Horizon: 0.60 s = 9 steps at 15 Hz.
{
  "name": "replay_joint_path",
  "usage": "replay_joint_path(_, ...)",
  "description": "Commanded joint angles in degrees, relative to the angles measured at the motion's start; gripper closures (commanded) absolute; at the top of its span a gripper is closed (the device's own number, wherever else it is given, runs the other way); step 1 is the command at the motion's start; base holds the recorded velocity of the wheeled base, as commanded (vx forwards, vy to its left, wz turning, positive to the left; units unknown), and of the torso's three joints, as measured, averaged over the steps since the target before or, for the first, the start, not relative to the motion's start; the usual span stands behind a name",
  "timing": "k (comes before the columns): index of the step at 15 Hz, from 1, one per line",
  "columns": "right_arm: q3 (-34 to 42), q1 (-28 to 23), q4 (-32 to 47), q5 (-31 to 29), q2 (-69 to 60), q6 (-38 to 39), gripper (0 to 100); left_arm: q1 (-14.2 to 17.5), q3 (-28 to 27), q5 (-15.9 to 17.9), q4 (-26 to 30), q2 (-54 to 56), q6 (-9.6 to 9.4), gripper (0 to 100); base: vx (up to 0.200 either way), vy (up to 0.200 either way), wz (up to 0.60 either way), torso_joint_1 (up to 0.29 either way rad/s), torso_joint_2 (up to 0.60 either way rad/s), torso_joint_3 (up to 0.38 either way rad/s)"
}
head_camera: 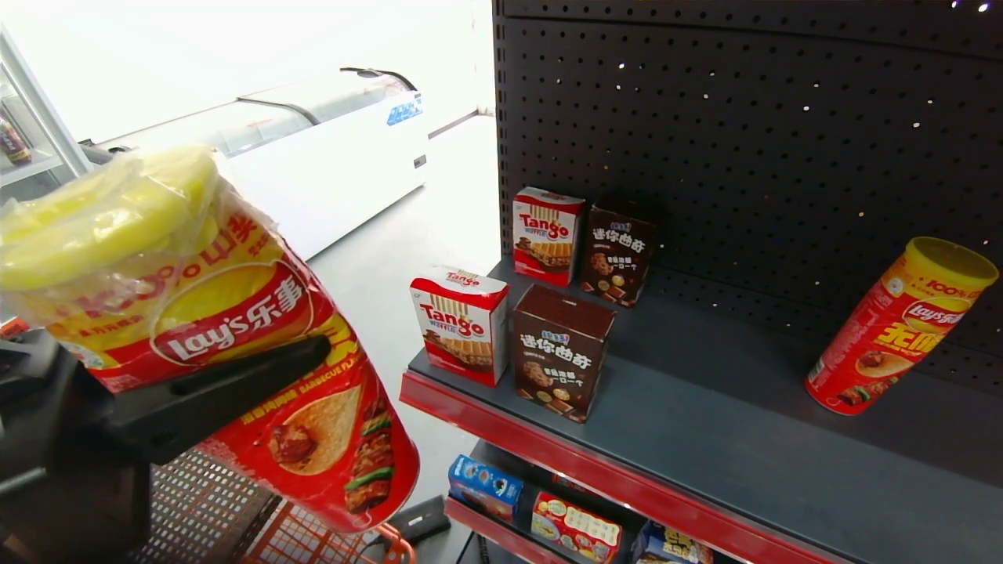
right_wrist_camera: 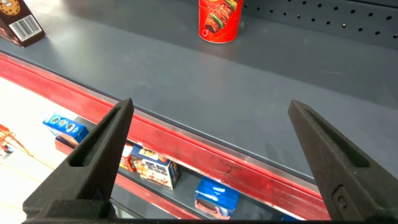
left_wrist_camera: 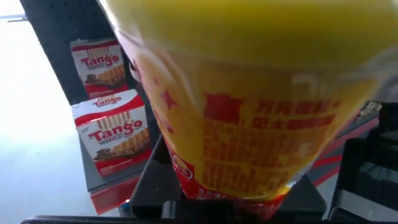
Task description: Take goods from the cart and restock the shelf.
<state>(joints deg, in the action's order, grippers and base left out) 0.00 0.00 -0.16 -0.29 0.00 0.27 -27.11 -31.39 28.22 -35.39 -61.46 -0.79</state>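
Left pincer (head_camera: pixel 211 372) is clamped around a large red-and-yellow chips can (head_camera: pixel 329 446) wrapped in clear film, with one black finger (head_camera: pixel 235 376) crossing its label. The can hangs tilted, its yellow lid end up and to the left. It is above the orange mesh cart (head_camera: pixel 302 540) and left of the shelf (head_camera: pixel 705 423), not touching it.

The right pincer (right_wrist_camera: pixel 211 107) hovers over the shelf's near red edge, jaws spread wide with nothing between them.

At the shelf's left end stand two wafer boxes, a near one (head_camera: pixel 458 325) by the front edge and a far one (head_camera: pixel 547 235). A brown cookie box sits just right of each, near (head_camera: pixel 560 352) and far (head_camera: pixel 617 252). A second chips can (head_camera: pixel 901 325) stands well to the right, close to the pegboard back wall (head_camera: pixel 783 141). Small packets lie on the lower shelf (head_camera: pixel 576 529). A white freezer chest (head_camera: pixel 313 157) stands far off on the left.
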Motion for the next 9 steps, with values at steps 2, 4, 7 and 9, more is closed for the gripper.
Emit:
replay_joint_path(2,0.0,0.0,0.0,-0.1,0.0,0.0,0,-1.2,0.2,1.7,-0.1,-0.6,0.00,100,0.000,0.000,0.00,0.000,0.00,0.000)
replay_joint_path(4,0.0,0.0,0.0,0.0,0.0,0.0,0,-1.2,0.3,1.8,-0.2,-0.5,0.00,100,0.000,0.000,0.00,0.000,0.00,0.000)
replay_joint_path(7,0.0,0.0,0.0,0.0,0.0,0.0,0,-1.3,0.2,2.0,-0.2,-0.8,-0.09,100,0.000,0.000,0.00,0.000,0.00,0.000)
replay_joint_path(9,0.0,0.0,0.0,0.0,0.0,0.0,0,-2.4,-0.5,3.0,-0.3,-1.6,0.00,100,0.000,0.000,0.00,0.000,0.00,0.000)
